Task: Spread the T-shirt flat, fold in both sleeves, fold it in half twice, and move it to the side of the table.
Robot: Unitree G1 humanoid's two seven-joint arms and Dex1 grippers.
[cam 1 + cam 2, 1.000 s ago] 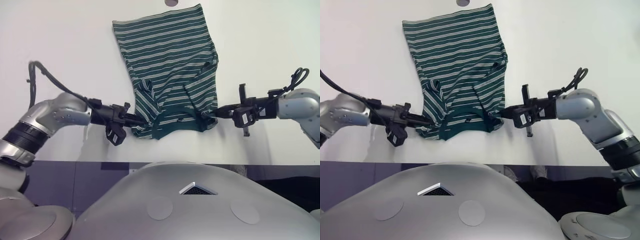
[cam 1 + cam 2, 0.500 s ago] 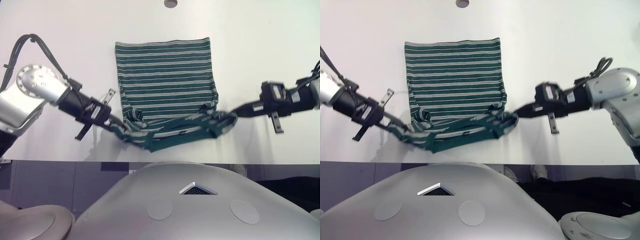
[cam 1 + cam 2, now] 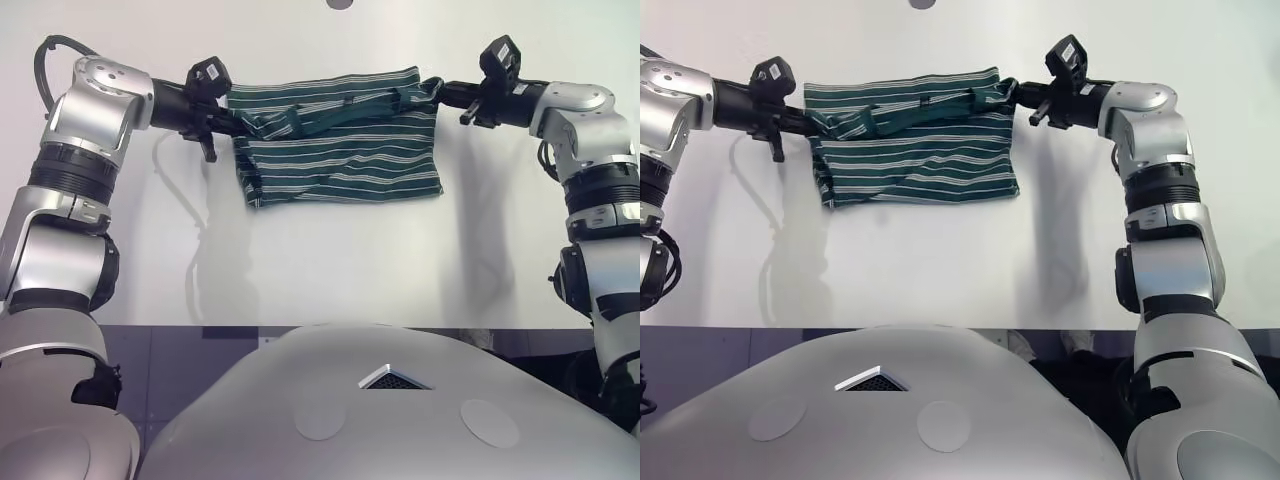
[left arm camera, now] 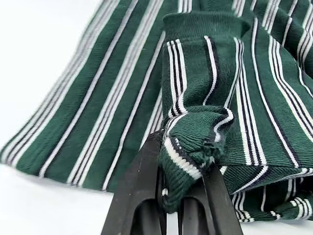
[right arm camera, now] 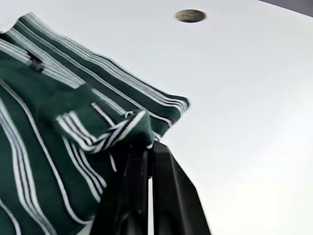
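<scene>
- Item under handling: a dark green T-shirt (image 3: 340, 150) with thin white stripes, at the far middle of the white tabletop (image 3: 330, 270).
- Condition of T-shirt: doubled over into a wide, short rectangle. The near part lies flat on the tabletop. The collar end is bunched and drawn in a line between the two hands.
- Whether the held collar end touches the tabletop or hangs just above it cannot be told.
- Left hand (image 3: 232, 122): at the T-shirt's far left corner, arm stretched forward over the tabletop. In the left wrist view its black fingers (image 4: 142, 186) are pinched narrow on a crumpled fold of ribbed, striped cloth.
- Right hand (image 3: 440, 92): at the T-shirt's far right corner, arm likewise stretched forward. In the right wrist view its fingers (image 5: 168, 186) are nearly together, clamping a folded striped corner of the T-shirt.
- Both hands stand at about the same depth on the tabletop, pointing inward toward each other.
- Other: a small round hole (image 5: 190, 15) in the tabletop, beyond the T-shirt's far edge and apart from it.
</scene>
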